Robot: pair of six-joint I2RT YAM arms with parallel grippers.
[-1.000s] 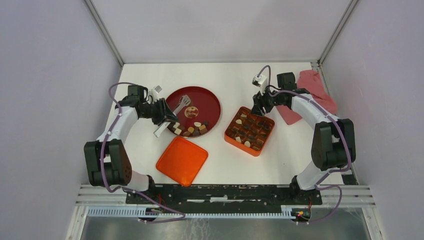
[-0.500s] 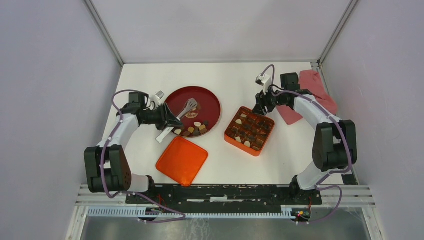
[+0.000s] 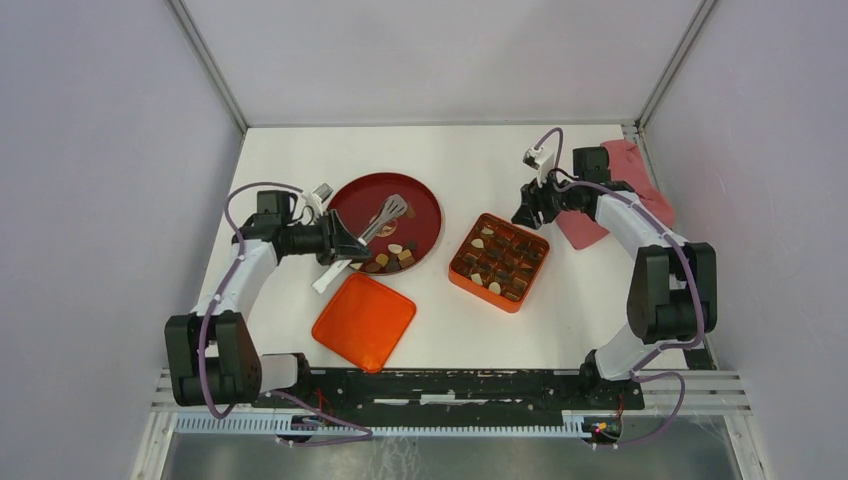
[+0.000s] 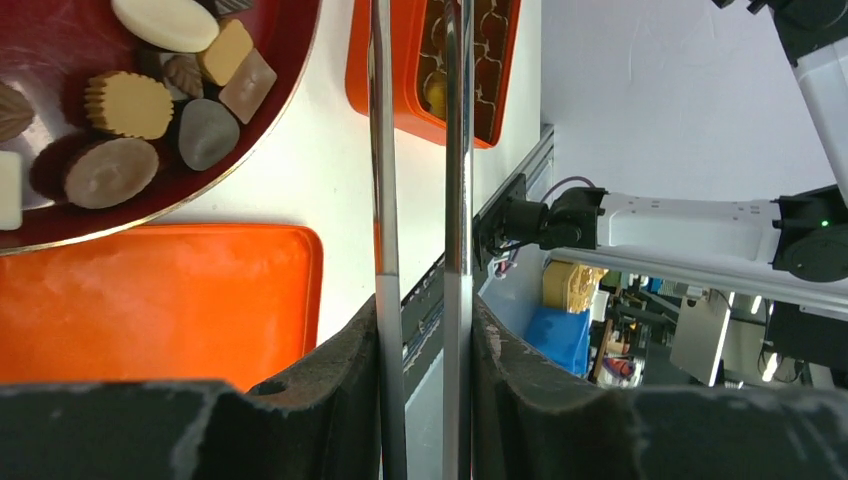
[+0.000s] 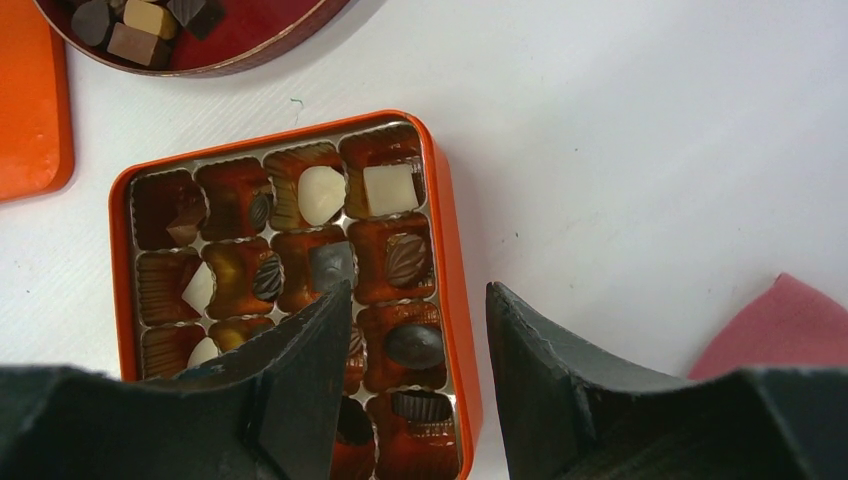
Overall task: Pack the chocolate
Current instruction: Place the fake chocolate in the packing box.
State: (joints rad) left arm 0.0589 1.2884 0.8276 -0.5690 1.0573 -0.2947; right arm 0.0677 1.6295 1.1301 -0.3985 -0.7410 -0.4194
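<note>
The white table [image 3: 300, 150] is enclosed by grey walls [image 3: 100, 150] and carries one red plate [image 3: 420, 200], one orange box [image 3: 459, 270], one orange lid [image 3: 363, 320] and one pink cloth [image 3: 625, 165].

Chocolate [image 4: 125, 103]: about ten pieces are grouped at the near edge of the plate. At least eleven more show in the box, one per compartment. The fingers of the right gripper hide part of the grid in the wrist view.

One pair of metal tongs [image 3: 385, 213] is clamped between the fingers of the left gripper [image 4: 422, 330]. The tongs cross the plate's near-left rim, with their tips over its middle.

The right gripper [image 5: 418, 290] hangs above the far edge of the box, fingers apart, holding nothing. The cloth lies just to the right of the right gripper. The lid lies near the plate, on its near side.
</note>
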